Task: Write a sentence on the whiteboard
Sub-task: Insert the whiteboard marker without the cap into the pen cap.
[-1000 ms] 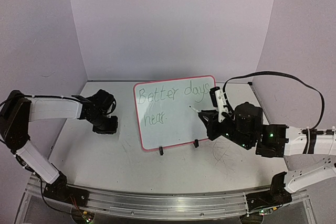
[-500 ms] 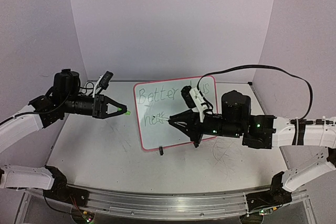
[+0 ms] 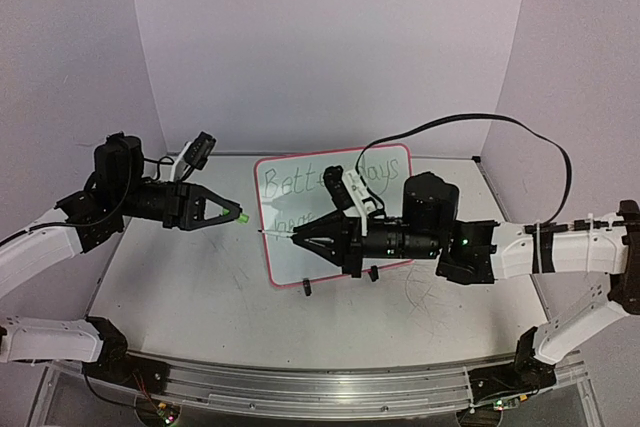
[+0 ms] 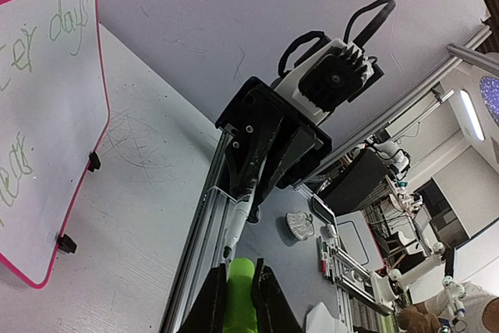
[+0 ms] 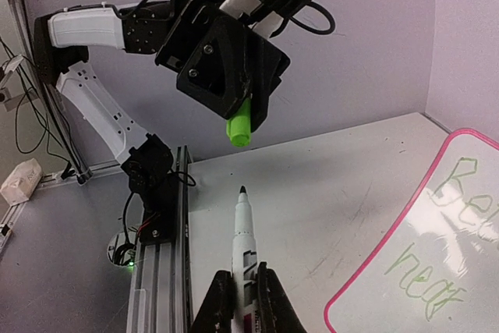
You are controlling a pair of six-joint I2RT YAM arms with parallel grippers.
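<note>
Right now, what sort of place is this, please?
Probably a robot test cell in a laboratory: plain lilac walls close in a white table, an aluminium rail carries the arm bases, and the left wrist view shows cluttered workbenches beyond.

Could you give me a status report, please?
Left gripper shut on green cap, right gripper shut on marker, tip toward cap. Whiteboard standing, sentence on it. Nothing between tip and cap.
</note>
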